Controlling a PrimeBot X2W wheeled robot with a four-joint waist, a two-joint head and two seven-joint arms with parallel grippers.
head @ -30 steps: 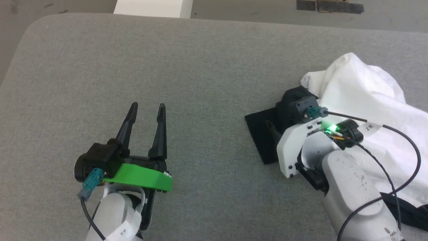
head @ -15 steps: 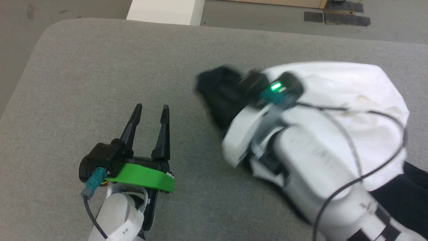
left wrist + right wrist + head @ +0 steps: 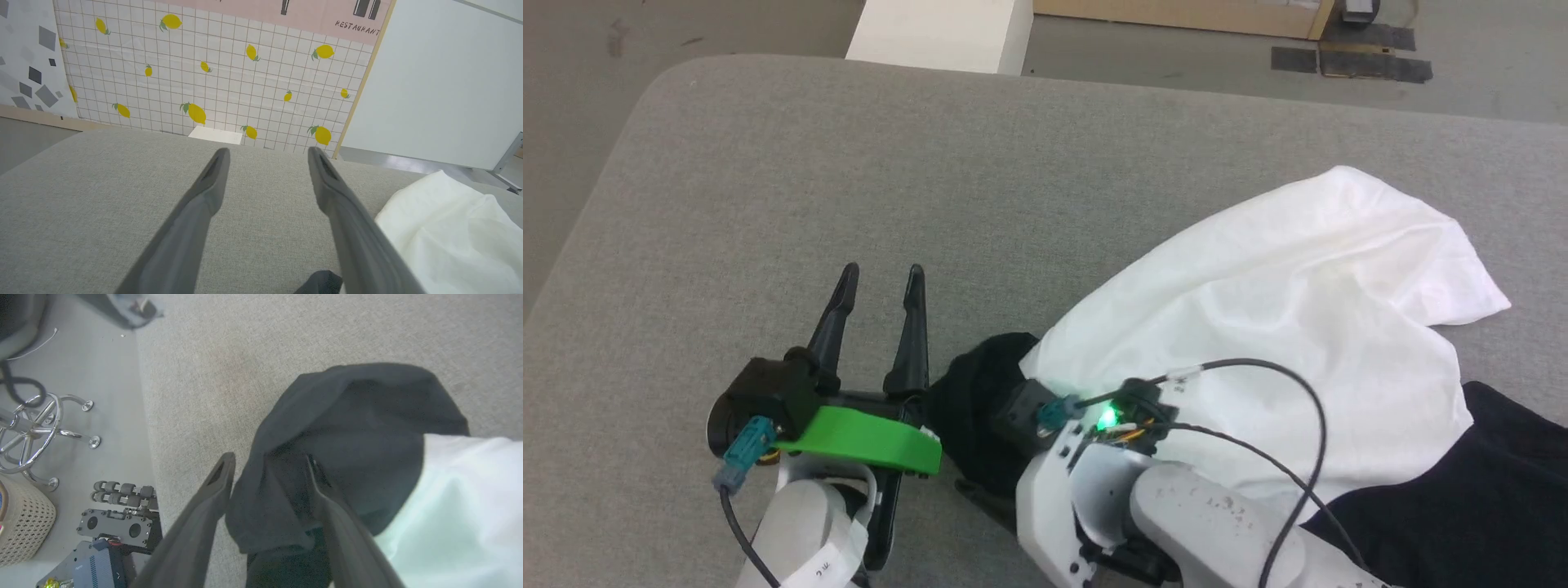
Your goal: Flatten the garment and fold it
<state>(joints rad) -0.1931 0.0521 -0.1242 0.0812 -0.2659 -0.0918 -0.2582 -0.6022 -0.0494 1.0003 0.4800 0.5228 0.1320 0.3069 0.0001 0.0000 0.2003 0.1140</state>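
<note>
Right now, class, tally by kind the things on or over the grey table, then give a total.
shirt: 1
pincers: 2, the left pincer and the right pincer
total: 3

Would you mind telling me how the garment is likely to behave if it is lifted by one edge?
Likely floppy: the garment lies in soft creases, its black sleeve bunched, so it should sag. Probably light; the white cloth looks thin. Pushing would likely wrinkle it.
</note>
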